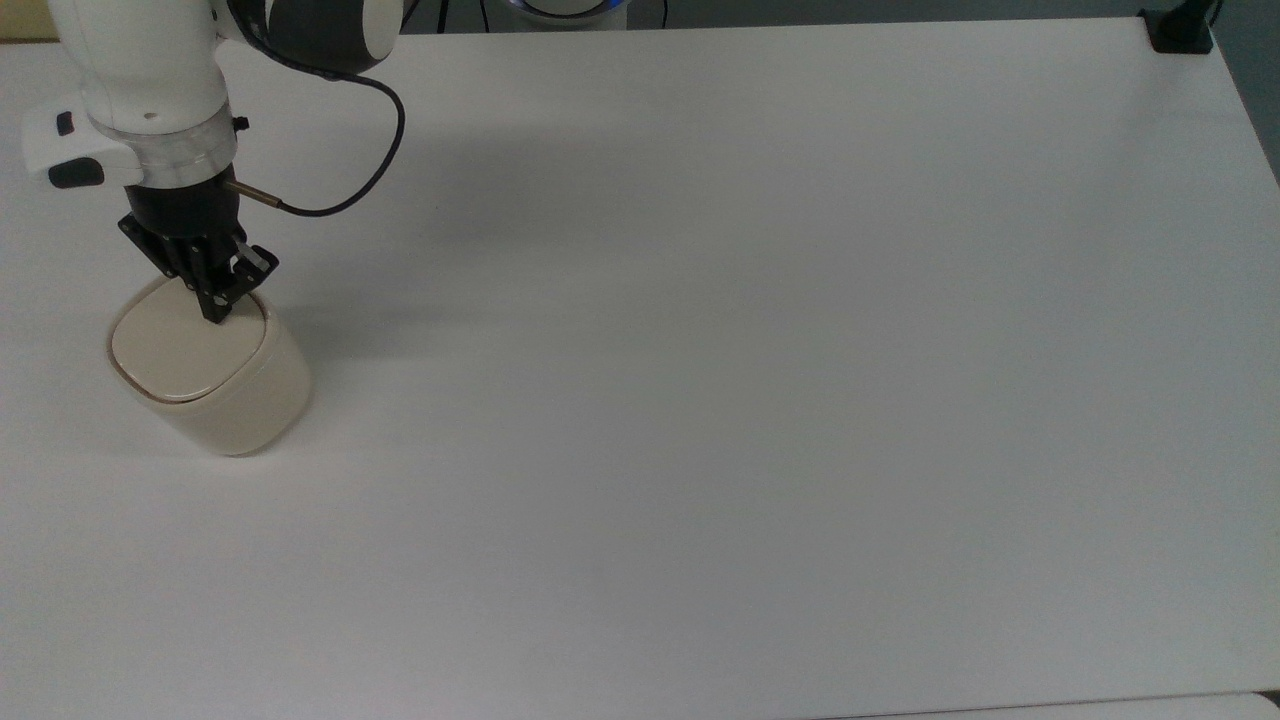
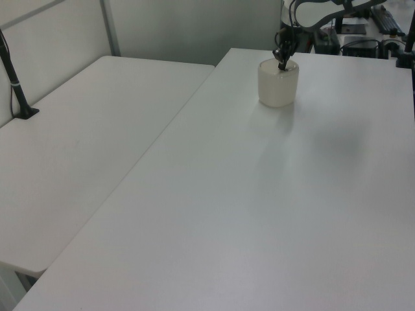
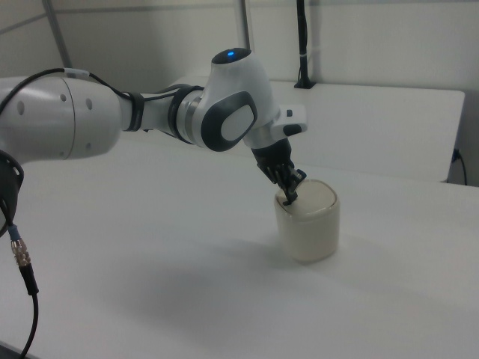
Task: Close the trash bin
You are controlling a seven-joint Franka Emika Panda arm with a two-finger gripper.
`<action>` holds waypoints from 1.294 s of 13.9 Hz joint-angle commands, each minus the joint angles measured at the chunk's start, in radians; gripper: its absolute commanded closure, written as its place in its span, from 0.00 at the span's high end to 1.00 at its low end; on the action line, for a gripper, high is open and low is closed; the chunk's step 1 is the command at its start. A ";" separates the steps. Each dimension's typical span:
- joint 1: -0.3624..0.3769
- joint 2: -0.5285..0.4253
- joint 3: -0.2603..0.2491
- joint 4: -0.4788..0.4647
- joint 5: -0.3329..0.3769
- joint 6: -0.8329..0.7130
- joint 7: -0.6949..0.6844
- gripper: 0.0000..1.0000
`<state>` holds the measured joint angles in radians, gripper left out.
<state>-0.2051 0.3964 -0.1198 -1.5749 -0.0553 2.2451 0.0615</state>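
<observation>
**Cream lid down, hand on top**

Cream-beige trash bin [image 1: 215,375] stands near the top view's left edge of the white surface [image 1: 760,400], lid [image 1: 185,345] lying flat across the rim. Your hand [image 1: 215,312] points down with its tip on the lid's edge nearest the arm; fingers look drawn together, holding nothing. In the right view the tip meets the lid [image 3: 313,196] at that view's left rim.

Risks, as judged:
- Latch may not have caught; lift off too soon and the lid could spring up.
- Pressure sits off-centre, so pushing harder could tip or skid the light bin.
</observation>
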 commanded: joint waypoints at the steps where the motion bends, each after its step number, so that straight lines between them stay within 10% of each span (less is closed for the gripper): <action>1: 0.007 0.007 -0.003 -0.010 -0.014 -0.015 -0.012 0.01; 18: 0.351 -0.321 -0.003 0.042 -0.009 -0.613 -0.047 0.13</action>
<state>0.1180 0.1390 -0.1114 -1.4977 -0.0555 1.7027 0.0610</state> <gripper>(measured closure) 0.934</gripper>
